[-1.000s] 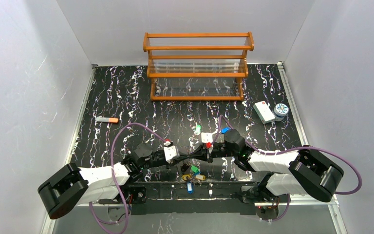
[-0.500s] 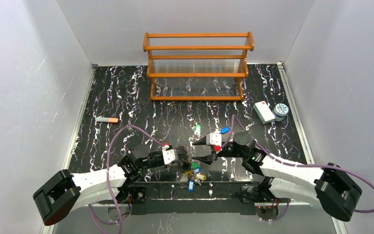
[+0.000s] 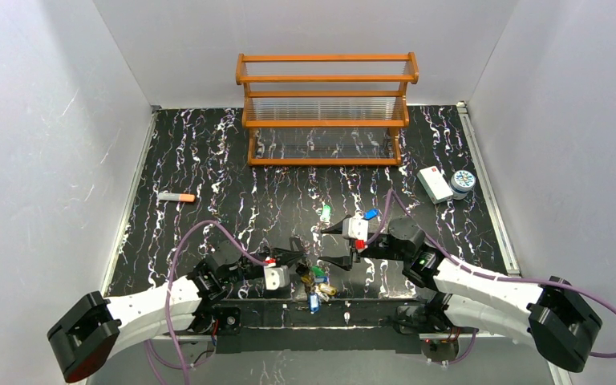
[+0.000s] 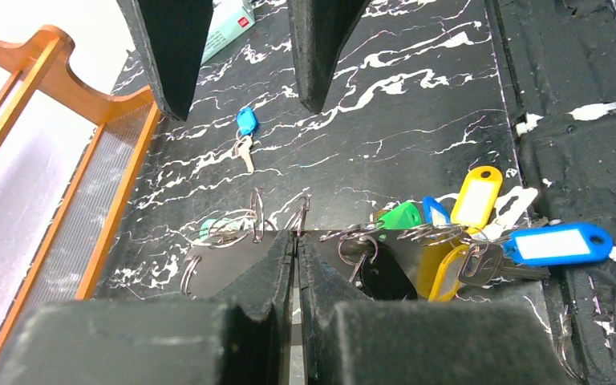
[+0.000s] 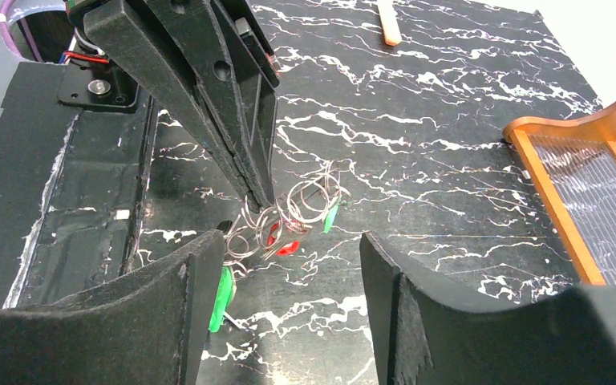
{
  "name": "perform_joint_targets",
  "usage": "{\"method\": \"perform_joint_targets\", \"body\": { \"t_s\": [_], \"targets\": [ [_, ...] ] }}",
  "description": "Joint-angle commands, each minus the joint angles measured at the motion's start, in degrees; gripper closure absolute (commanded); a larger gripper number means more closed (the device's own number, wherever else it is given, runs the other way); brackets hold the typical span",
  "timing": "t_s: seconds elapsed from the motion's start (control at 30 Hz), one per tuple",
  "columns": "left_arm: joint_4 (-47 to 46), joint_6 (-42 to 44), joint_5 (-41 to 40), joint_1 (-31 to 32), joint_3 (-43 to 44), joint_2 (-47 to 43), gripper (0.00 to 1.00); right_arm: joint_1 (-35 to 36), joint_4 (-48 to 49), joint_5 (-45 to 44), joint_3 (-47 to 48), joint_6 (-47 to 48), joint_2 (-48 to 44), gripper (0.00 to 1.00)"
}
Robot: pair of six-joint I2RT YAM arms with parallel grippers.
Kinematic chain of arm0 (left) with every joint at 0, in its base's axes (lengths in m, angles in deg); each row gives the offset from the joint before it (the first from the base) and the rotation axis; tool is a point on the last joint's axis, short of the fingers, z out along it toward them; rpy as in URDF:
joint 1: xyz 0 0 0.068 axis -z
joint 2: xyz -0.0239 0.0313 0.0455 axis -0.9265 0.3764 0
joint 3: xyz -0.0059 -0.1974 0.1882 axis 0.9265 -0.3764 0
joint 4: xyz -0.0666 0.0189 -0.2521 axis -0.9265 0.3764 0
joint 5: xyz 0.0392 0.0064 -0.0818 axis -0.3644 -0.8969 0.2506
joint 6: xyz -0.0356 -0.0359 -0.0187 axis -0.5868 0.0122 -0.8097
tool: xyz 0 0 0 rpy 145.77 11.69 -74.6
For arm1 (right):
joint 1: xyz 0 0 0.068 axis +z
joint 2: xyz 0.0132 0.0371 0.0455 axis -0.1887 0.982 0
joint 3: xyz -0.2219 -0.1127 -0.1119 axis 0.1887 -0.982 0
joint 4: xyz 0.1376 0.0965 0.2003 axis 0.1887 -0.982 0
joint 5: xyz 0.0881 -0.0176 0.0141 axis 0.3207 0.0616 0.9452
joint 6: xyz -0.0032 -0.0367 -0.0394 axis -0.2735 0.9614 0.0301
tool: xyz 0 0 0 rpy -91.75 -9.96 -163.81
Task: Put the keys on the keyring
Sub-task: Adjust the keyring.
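R end effector (image 3: 333,245) has sprung wide & backed off; L end effector (image 4: 295,253) stays pinched on keyring (image 5: 266,216), low at the tabletop (image 3: 208,160) front edge. Most keys (image 4: 475,196) look threaded already. Green key (image 3: 326,212) & blue key (image 3: 370,214) lie loose nearby, so approx. 2 to go.

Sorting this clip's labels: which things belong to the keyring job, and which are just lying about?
Job: keyring, bunched keys, loose green key, loose blue key.
Lying about: wooden rack, white box, round tin, orange-tipped stick.

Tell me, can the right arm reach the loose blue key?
Probably yes: the blue key lies alone on bare table right beside the open right gripper, with nothing over it or between them.
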Motion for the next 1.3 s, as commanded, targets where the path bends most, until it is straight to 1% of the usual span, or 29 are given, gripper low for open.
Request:
{"method": "perform_joint_targets", "body": {
  "t_s": [0.0,0.07,0.17,0.2,0.27,0.33,0.43,0.5,0.53,0.6,0.8,1.0,1.13,1.27],
  "targets": [
    [-1.37,2.01,0.62,0.25,0.2,-1.34,1.0,0.15,1.03,-0.42,1.4,0.56,0.35,0.28],
    [-1.34,-1.74,-0.93,0.24,0.78,-1.32,1.0,0.12,1.03,-0.45,1.49,0.41,0.88,0.29],
    [-1.36,-12.27,-5.62,0.22,2.1,-0.55,1.0,0.11,1.17,-0.64,1.45,-0.47,1.81,0.3],
    [-1.38,-16.52,-6.74,0.26,2.42,0.02,1.0,0.07,1.41,-0.55,1.34,-0.85,2.08,0.31],
    [-1.53,-20.75,-7.22,0.26,2.68,1.05,1.0,0.15,2.37,0.06,0.87,-1.86,2.69,0.35],
    [-1.6,-24.77,-8.89,0.2,2.91,2.04,1.0,0.1,3.32,1.01,0.39,-3.02,3.4,0.43],
    [-1.73,-30.65,-13.41,0.2,3.04,2.89,1.0,0.13,4.29,2.92,0.09,-4.97,4.89,0.63],
    [-1.86,-32.39,-14.77,0.21,3.04,3.27,1.0,0.14,4.3,4.57,0.17,-5.97,6.31,0.77],
    [-1.86,-32.54,-14.93,0.26,3.04,3.39,1.0,0.09,4.55,5.39,0.22,-6.46,7.45,0.82],
    [-1.95,-32.86,-15.26,0.2,3.11,3.46,1.0,0.15,4.67,6.67,0.75,-7.65,9.56,0.86],
    [-2.21,-32.43,-14.79,0.2,3.39,3.86,1.0,0.09,5.71,8.15,3.94,-9.2,16.22,0.87],
    [-2.56,-30.59,-11.99,0.2,3.16,3.71,1.0,0.11,8.17,6.15,6.76,-8.53,19.84,0.82],
    [-2.79,-27.33,-9.07,0.2,2.74,3.23,1.0,0.13,8.71,5.5,8.7,-7.85,21.98,0.8],
    [-3.14,-21.99,-5.69,0.21,1.62,1.53,1.0,0.1,6.13,3.97,10.58,-6.71,23.15,0.79]
  ]
}}
